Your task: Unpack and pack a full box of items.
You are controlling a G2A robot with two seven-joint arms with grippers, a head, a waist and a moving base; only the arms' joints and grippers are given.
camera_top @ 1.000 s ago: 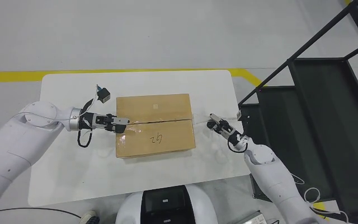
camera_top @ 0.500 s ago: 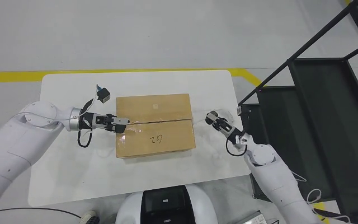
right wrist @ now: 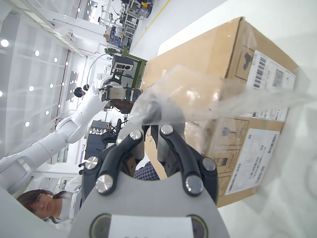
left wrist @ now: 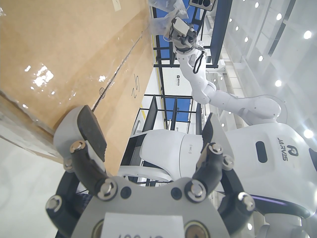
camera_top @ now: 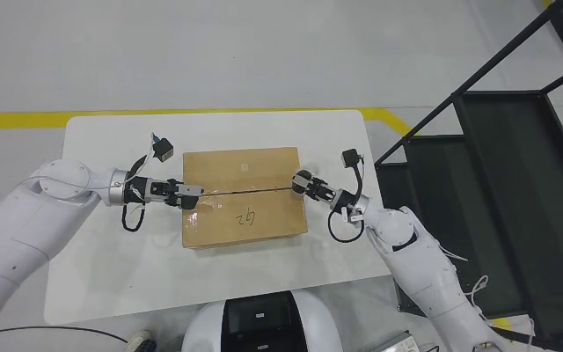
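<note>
Table (camera_top: 106,264): white. Box (camera_top: 242,194): cardboard, mid-table, flaps shut, contents hidden. The top view gives its lid and seam, my right wrist view its labelled right end. My left gripper (left wrist: 146,125): fingers spread, at the box's left end by the seam. My right gripper (right wrist: 151,122): pinching clear tape (right wrist: 198,100) at the seam's right end.

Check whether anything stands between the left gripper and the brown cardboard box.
Nothing visible does: the open left gripper sits at one end of the brown cardboard box, at its seam of clear tape.
</note>
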